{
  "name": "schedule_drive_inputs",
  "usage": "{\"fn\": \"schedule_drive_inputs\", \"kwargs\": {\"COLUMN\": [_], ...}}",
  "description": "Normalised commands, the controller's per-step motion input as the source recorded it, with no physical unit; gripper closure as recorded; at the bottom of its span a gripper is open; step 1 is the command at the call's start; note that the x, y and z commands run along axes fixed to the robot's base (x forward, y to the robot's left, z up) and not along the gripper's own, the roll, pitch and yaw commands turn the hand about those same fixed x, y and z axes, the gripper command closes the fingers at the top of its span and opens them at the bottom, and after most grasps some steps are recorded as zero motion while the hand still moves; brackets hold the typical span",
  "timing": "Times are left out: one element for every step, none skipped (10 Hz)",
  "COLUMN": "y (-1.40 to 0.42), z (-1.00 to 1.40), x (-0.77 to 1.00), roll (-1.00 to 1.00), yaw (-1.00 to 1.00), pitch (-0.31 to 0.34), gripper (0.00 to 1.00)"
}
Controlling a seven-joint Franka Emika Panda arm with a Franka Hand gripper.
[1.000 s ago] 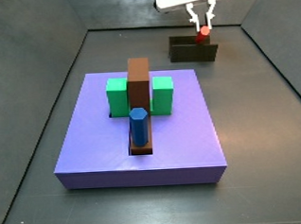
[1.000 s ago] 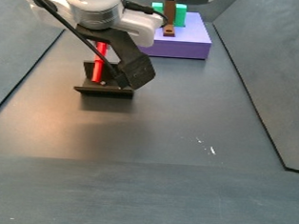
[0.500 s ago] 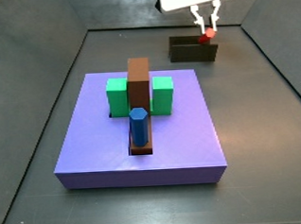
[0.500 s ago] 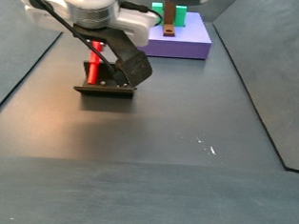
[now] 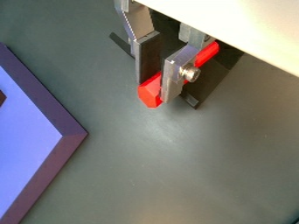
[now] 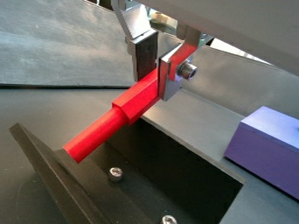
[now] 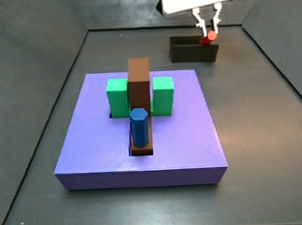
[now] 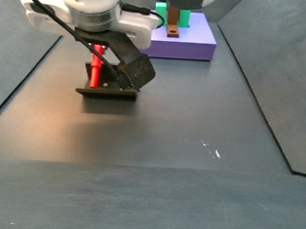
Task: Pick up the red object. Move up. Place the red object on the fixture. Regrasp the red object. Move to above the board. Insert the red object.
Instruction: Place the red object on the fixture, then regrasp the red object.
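Note:
The red object [image 6: 111,122] is a thin red peg held between my gripper's fingers [image 6: 177,74]; it also shows in a wrist view [image 5: 149,90]. My gripper [image 7: 210,22] hangs over the dark fixture [image 7: 189,51] at the far right of the floor, shut on the peg [image 7: 212,34]. In a wrist view the peg [image 8: 98,66] leans at a clear slant, its lower end at the fixture's top [image 8: 108,91]; I cannot tell if it touches. The fixture's dark plate [image 6: 152,188] lies just under the peg. The lavender board [image 7: 104,150] lies nearer, well apart from the gripper.
On the board stand two green blocks [image 7: 117,95], a brown upright piece [image 7: 139,79] and a blue hexagonal peg [image 7: 139,127]. The board's corner shows in both wrist views [image 5: 30,140] [image 6: 271,147]. Grey walls enclose the dark floor [image 8: 153,156].
The gripper with the red peg has shifted slightly to the right over the fixture in a side view. The board and its pieces have not moved.

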Motion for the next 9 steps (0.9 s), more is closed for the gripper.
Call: {"fn": "schedule_drive_inputs", "kwargs": {"y": [0.02,0.05,0.11,0.11,0.06,0.0,0.0,-0.04,0.0], "z": [-0.09,-0.14,-0.18,-0.12,-0.05,0.0,0.0,0.11,0.17], "x": [0.0,0.0,-0.03,-0.02,0.0,0.0,0.0,0.06,0.15], "roll": [-0.13,-0.09,-0.01,0.0,0.0,0.0,0.0,0.3,0.78], "yaw": [-0.04,-0.09,-0.19,-0.22,-0.13,0.0,0.0,-0.03,-0.07], "pitch": [-0.063,-0.109,-0.103,-0.063,-0.026,0.0,0.0,0.137,0.08], "gripper": [1.0,1.0,1.0,1.0,1.0,1.0,0.0,0.0,0.0]}}
